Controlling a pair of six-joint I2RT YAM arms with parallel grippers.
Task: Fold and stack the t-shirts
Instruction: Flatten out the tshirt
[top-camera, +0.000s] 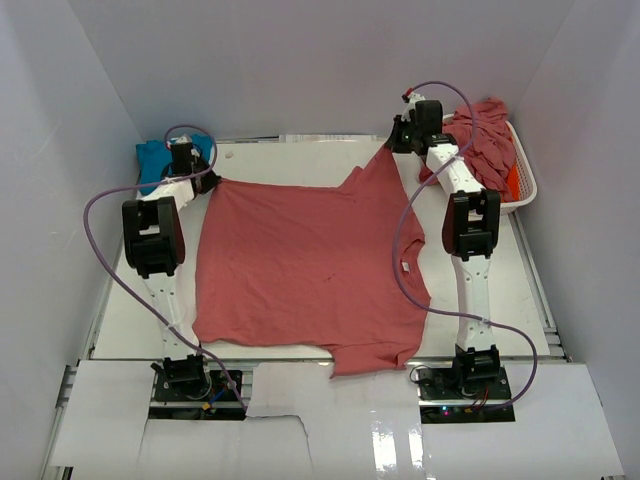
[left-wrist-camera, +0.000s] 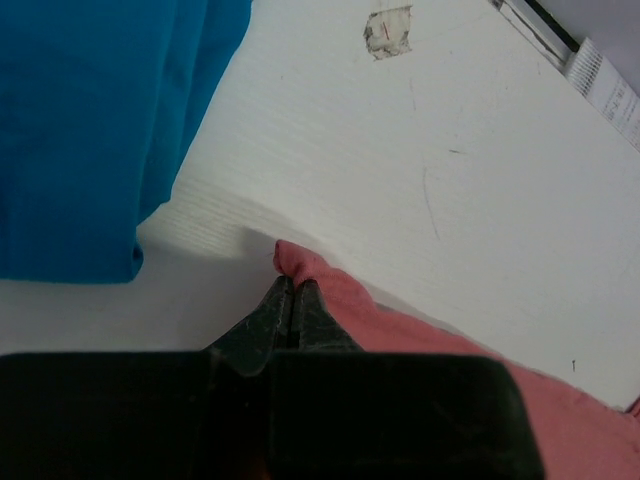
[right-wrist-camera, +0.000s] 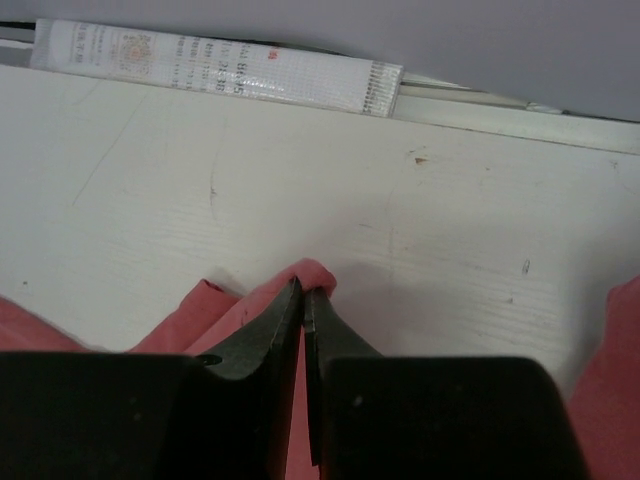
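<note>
You have one dusty rose-red cotton t-shirt (top-camera: 300, 270) spread flat and mostly smooth across the middle of the white worktop (top-camera: 130, 320), with one short sleeve lapping over the near edge. Its far left corner is pinched in the left end effector (left-wrist-camera: 292, 295), and its far right corner in the right end effector (right-wrist-camera: 303, 292). A turquoise blue t-shirt (top-camera: 152, 160) lies at the far left corner. At the far right you see a crumpled heap of rose-red t-shirts (top-camera: 485, 140), with a bright orange t-shirt (top-camera: 514, 182) showing at its right side.
</note>
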